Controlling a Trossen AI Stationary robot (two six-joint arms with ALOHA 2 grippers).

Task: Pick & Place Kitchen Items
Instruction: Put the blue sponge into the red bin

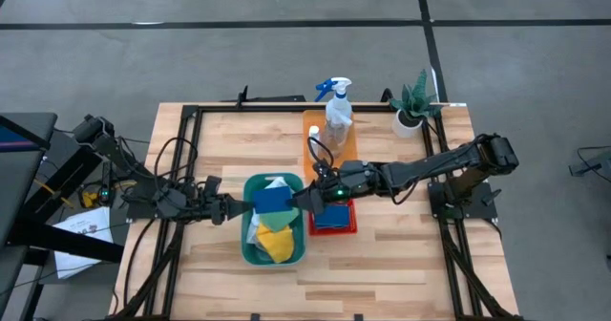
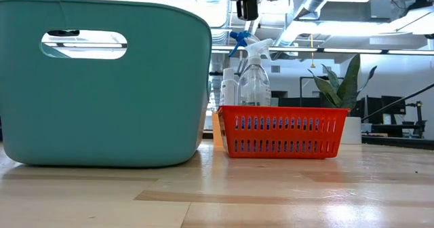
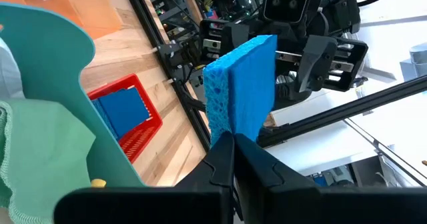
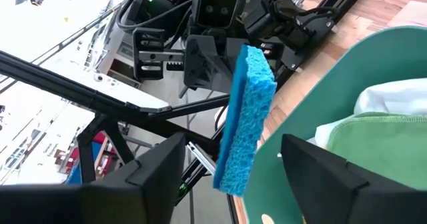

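A blue sponge [image 1: 272, 199] hangs over the teal bin [image 1: 250, 254], with my left gripper [image 1: 243, 206] shut on it from the table's left. My right gripper [image 4: 230, 157] comes from the right and is open. Its fingers [image 4: 160, 167] stand on either side of the sponge [image 4: 243, 111] without touching it. White, green and yellow cloths [image 1: 277, 230] lie in the bin. Another blue sponge [image 1: 332, 216] lies in the red basket [image 1: 351, 227]. A spray bottle [image 1: 337, 111] and a small white bottle [image 1: 314, 135] stand on an orange tray. My left gripper pinches the sponge's near edge [image 3: 230, 132] between its two fingers, which point level from the table's left. The sponge is held roughly flat, reaching away from the fingertips [image 3: 223, 151] toward my right gripper. It is clear of the bin and the cloths below.
The orange tray [image 1: 313, 120] sits behind the red basket at the table's far side. A plant in a white pot [image 1: 410, 111] stands at the far right corner. Black frame rails run along the table's edges.
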